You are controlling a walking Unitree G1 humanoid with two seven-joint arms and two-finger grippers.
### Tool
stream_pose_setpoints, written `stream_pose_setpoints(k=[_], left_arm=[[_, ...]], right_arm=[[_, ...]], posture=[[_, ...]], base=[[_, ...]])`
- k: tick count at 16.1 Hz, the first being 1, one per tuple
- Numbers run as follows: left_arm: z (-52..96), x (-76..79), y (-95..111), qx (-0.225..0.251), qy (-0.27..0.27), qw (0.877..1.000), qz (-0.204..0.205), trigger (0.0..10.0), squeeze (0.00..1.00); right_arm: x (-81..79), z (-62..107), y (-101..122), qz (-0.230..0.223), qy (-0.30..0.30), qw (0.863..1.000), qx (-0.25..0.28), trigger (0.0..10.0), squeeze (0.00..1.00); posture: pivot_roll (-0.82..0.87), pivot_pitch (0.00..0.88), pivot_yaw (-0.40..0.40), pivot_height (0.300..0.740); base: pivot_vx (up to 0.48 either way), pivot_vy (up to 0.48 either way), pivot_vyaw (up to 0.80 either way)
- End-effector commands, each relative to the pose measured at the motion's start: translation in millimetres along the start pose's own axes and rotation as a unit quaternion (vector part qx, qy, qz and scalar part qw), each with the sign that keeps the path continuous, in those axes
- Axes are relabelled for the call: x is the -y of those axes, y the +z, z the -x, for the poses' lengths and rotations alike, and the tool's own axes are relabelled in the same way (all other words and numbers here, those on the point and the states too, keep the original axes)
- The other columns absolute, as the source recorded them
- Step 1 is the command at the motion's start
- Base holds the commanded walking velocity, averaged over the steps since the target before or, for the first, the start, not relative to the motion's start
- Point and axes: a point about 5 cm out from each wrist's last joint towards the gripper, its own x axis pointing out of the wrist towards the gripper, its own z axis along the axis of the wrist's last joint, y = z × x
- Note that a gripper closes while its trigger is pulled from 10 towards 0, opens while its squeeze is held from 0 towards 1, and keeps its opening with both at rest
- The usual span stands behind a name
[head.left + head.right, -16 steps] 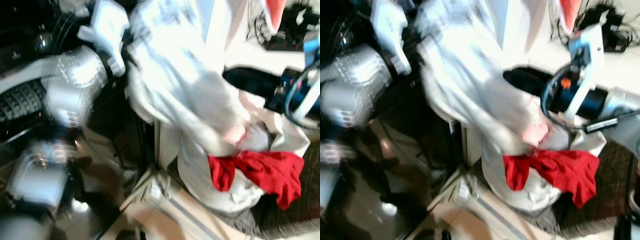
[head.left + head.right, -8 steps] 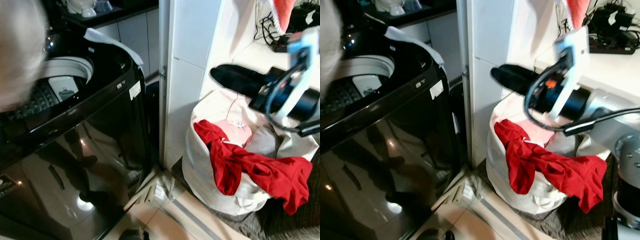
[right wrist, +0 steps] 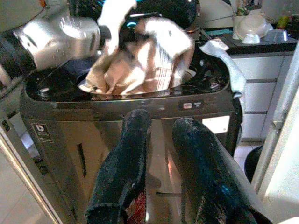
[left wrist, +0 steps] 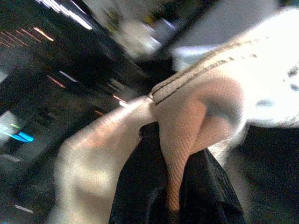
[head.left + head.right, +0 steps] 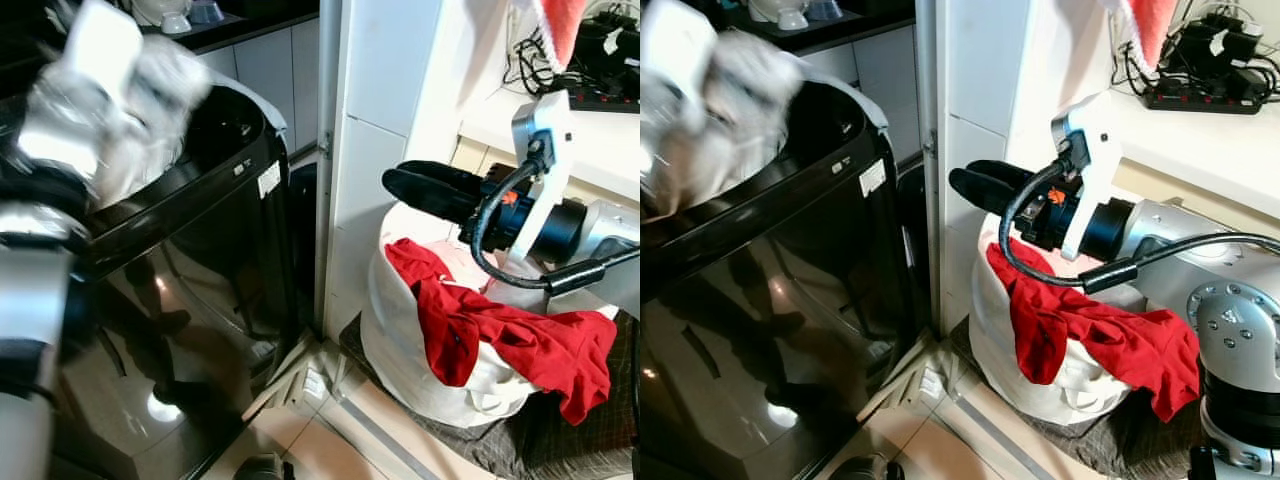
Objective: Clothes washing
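My left gripper (image 4: 173, 191) is shut on a pale beige garment (image 3: 140, 60), with the cloth pinched between its black fingers. It holds the bundle over the top opening of the black top-loading washing machine (image 5: 200, 250), where the arm and cloth look blurred. My right gripper (image 5: 430, 190) hovers open above the white laundry bag (image 5: 400, 340), nothing between its fingers (image 3: 126, 163). A red garment (image 5: 500, 330) drapes over the bag's rim, and a pink piece (image 5: 468, 268) lies inside.
A white tiled pillar (image 5: 380, 100) stands between washer and bag. The bag rests on a dark mat (image 5: 560, 440). A counter at the right carries a power strip (image 5: 1200, 95). Bowls (image 5: 165, 15) sit on the dark counter behind the washer.
The pale garment swung left from in front of the bag to over the washer opening, carried by my left arm. My right gripper dropped a little toward the bag.
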Motion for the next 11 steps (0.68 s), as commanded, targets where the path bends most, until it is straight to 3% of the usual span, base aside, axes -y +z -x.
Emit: stream_pose_setpoints(k=[1,2,4,6,9,11], left_arm=[[-0.9,7.9,-15.0,-0.026,-0.015,0.997,0.071,10.0,1.0],[-1.2,15.2,-30.3,-0.043,-0.01,0.991,0.124,10.0,1.0],[1.7,18.8,-56.4,-0.065,0.02,0.98,0.189,10.0,1.0],[8.9,6.4,-73.7,-0.067,0.074,0.97,0.224,10.0,1.0],[15.5,-7.5,-76.4,-0.056,0.088,0.968,0.229,10.0,1.0],[24.7,-11.1,-66.3,-0.038,0.062,0.974,0.215,10.0,1.0]], right_arm=[[-3.4,-1.0,0.4,0.008,-0.001,1.0,-0.001,10.0,0.0],[-4.5,-1.6,-1.3,0.006,0.001,1.0,-0.002,10.0,0.0],[-7.0,-2.9,-4.7,0.005,0.003,1.0,-0.006,10.0,0.0],[-8.1,-2.4,-5.2,0.002,0.002,1.0,-0.005,10.0,0.0],[-6.9,-2.3,-3.6,-0.002,0.001,1.0,-0.002,10.0,0.0],[-4.9,-2.5,-3.7,-0.005,-0.002,1.0,-0.003,10.0,0.0]], posture=[[0.04,0.0,0.037,0.74],[0.04,0.0,0.039,0.74],[0.03,0.0,0.047,0.74],[0.03,0.0,0.043,0.74],[0.04,0.0,0.037,0.74],[0.05,0.0,0.031,0.74]], base=[[0.0,0.0,0.0],[0.0,0.0,0.0],[0.0,0.0,0.0],[0.0,0.0,0.0],[0.0,0.0,0.0],[0.0,0.0,0.0]])
